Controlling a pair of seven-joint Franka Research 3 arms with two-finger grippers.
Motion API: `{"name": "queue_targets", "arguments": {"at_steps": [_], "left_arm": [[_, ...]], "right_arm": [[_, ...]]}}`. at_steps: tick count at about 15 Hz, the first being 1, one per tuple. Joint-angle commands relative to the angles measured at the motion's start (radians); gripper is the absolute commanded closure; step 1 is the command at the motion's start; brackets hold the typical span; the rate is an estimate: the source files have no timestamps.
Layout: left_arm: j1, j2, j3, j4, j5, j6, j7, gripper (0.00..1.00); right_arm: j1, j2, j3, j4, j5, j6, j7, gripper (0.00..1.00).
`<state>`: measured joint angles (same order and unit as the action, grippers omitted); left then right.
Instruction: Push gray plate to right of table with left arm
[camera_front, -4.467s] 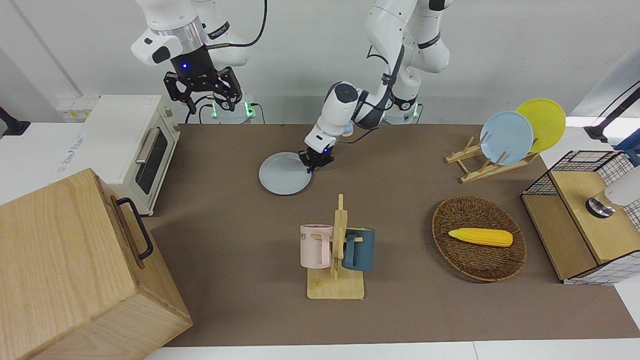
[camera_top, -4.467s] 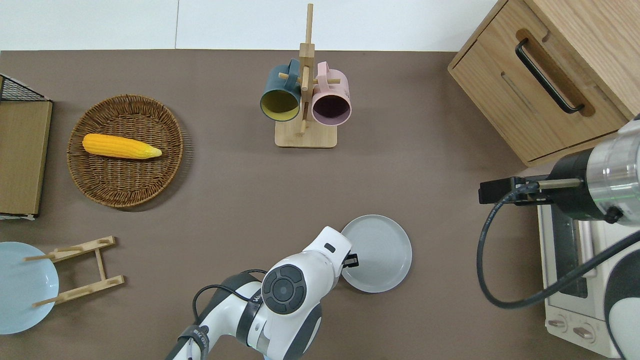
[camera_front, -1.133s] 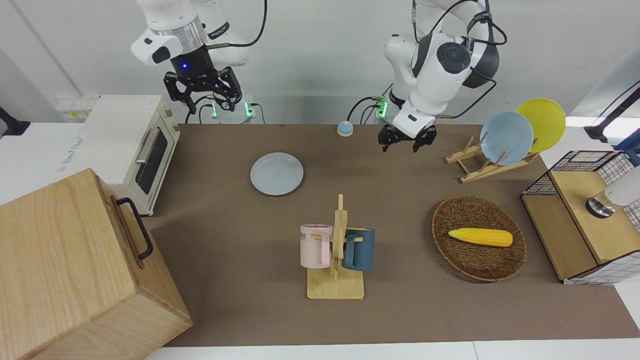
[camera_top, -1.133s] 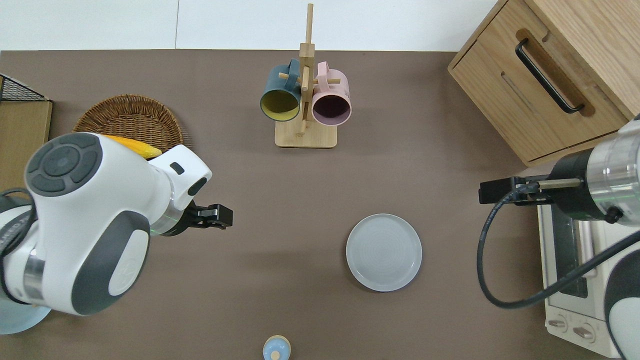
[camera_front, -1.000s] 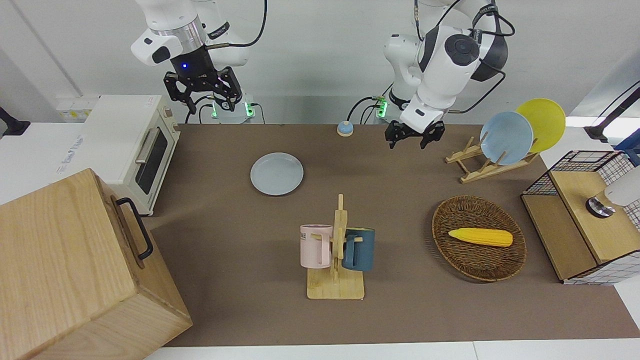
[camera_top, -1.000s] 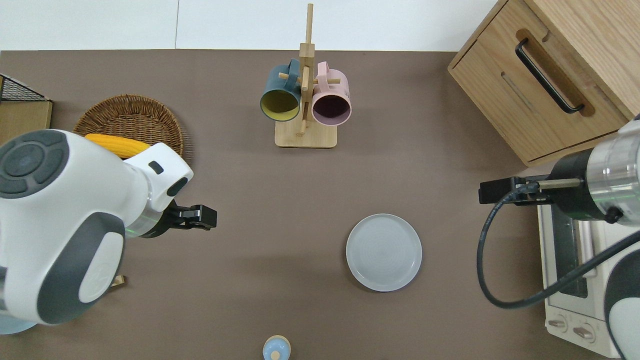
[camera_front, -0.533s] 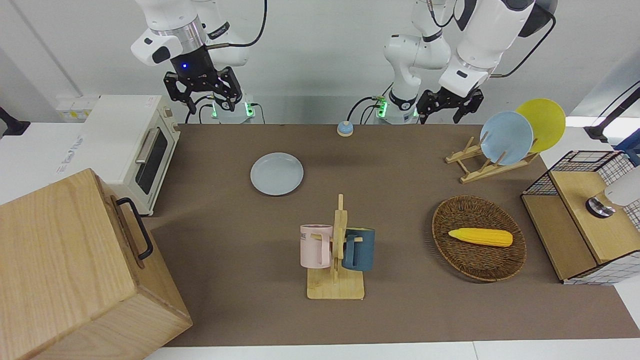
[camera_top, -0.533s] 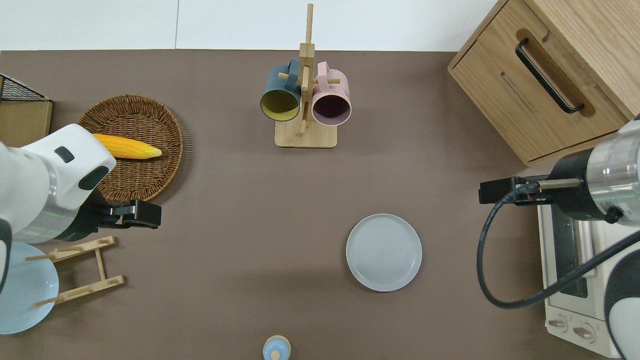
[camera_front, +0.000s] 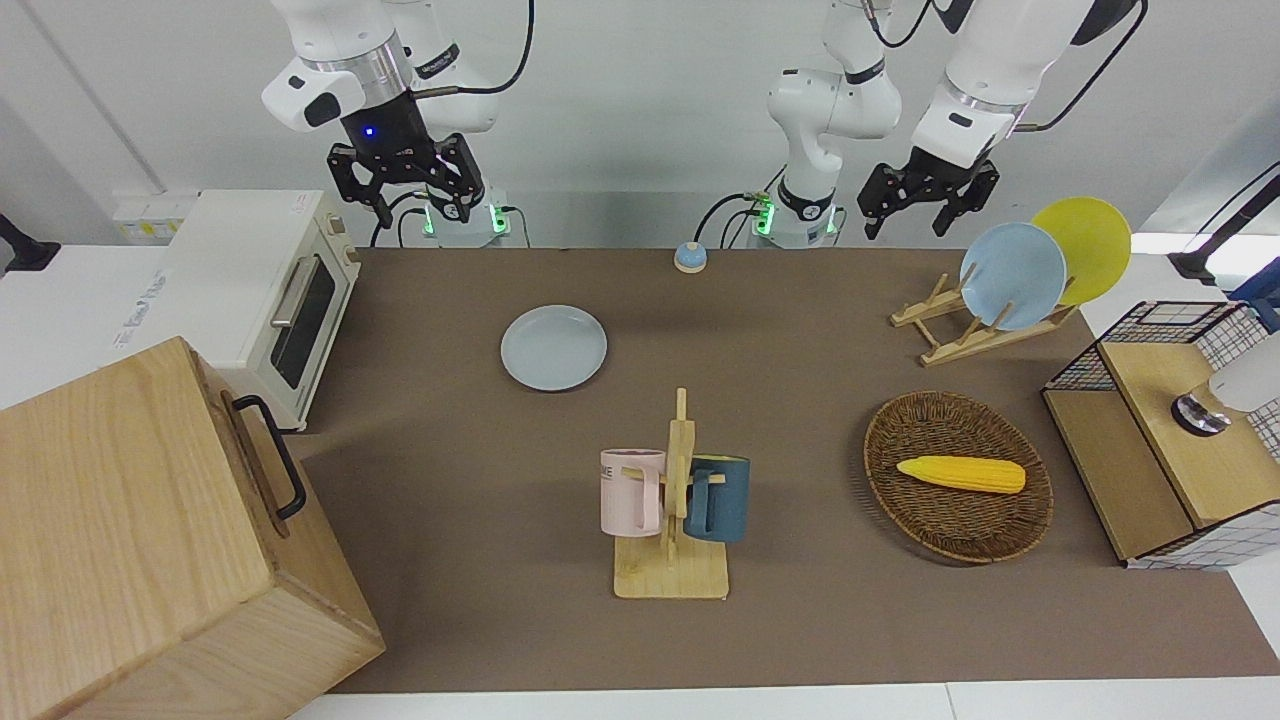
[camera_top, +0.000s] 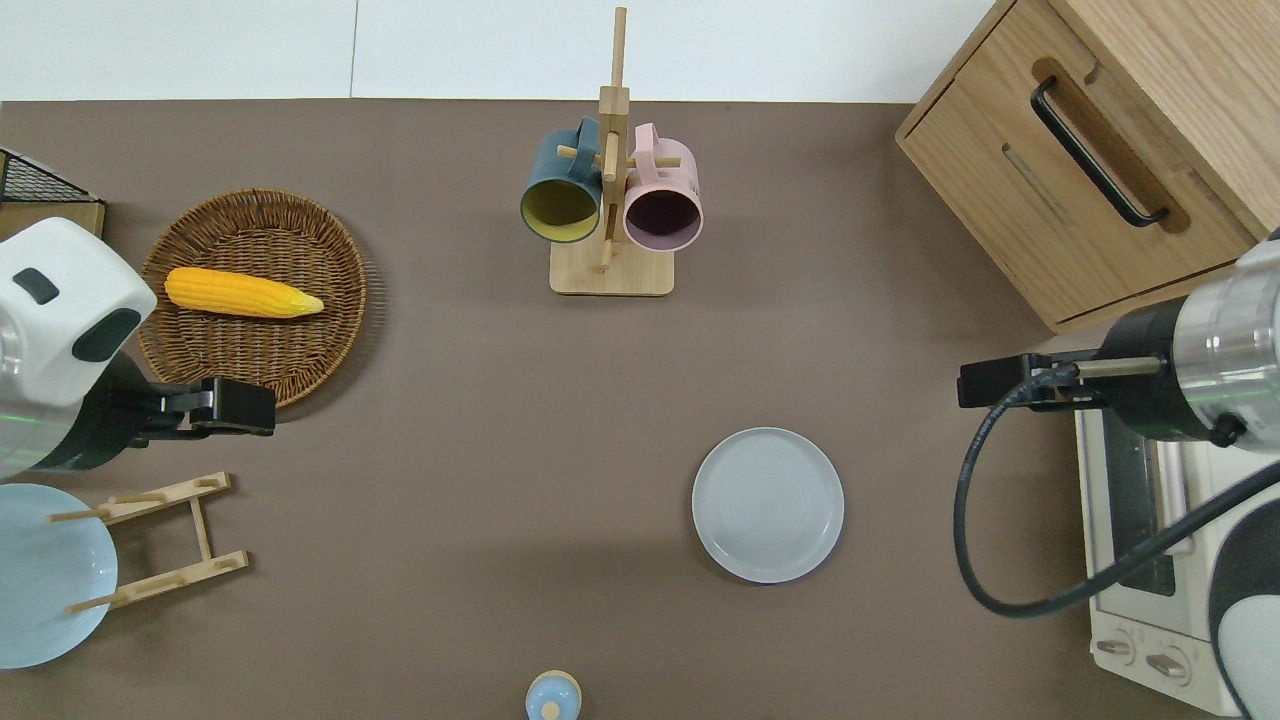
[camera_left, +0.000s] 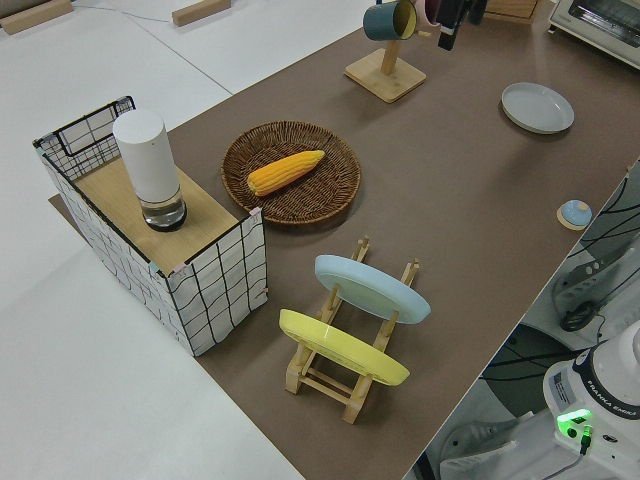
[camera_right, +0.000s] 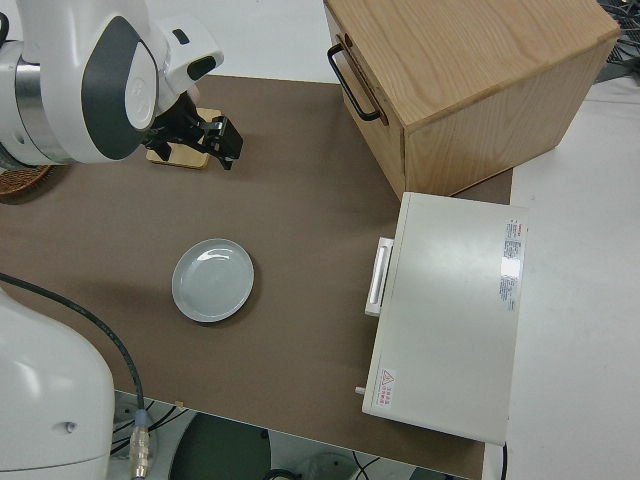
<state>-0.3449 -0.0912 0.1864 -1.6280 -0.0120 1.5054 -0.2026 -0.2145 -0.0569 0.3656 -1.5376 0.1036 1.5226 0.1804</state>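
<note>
brown table (camera_top: 480, 400) with the gray plate (camera_top: 768, 505) lying flat, untouched.
left gripper (camera_top: 240, 405) up in the air, fingers spread and empty, over bare top between wicker basket (camera_top: 255, 370) and plate rack (camera_top: 160, 545); the plate is well apart from it toward the right arm's end. right arm parked.

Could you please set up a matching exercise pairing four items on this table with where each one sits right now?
Items:
1. gray plate
2. corn cob
3. sky-blue plate
4. pink mug

Places:
A. in the wicker basket
B. hung on the wooden mug tree
C. flat on the bare table
D. leaning in the wooden dish rack

Pairs: 1-C, 2-A, 3-D, 4-B
</note>
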Motion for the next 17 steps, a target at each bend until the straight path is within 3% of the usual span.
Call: {"name": "queue_targets", "arguments": {"at_steps": [1, 17], "left_arm": [[0.015, 0.019, 0.007, 0.033, 0.017, -0.028, 0.000, 0.01], [0.030, 0.016, 0.001, 0.033, 0.026, -0.025, 0.008, 0.01]], "right_arm": [[-0.006, 0.006, 0.004, 0.014, 0.016, -0.005, 0.002, 0.005], [-0.006, 0.006, 0.004, 0.014, 0.016, -0.005, 0.002, 0.005]]}}
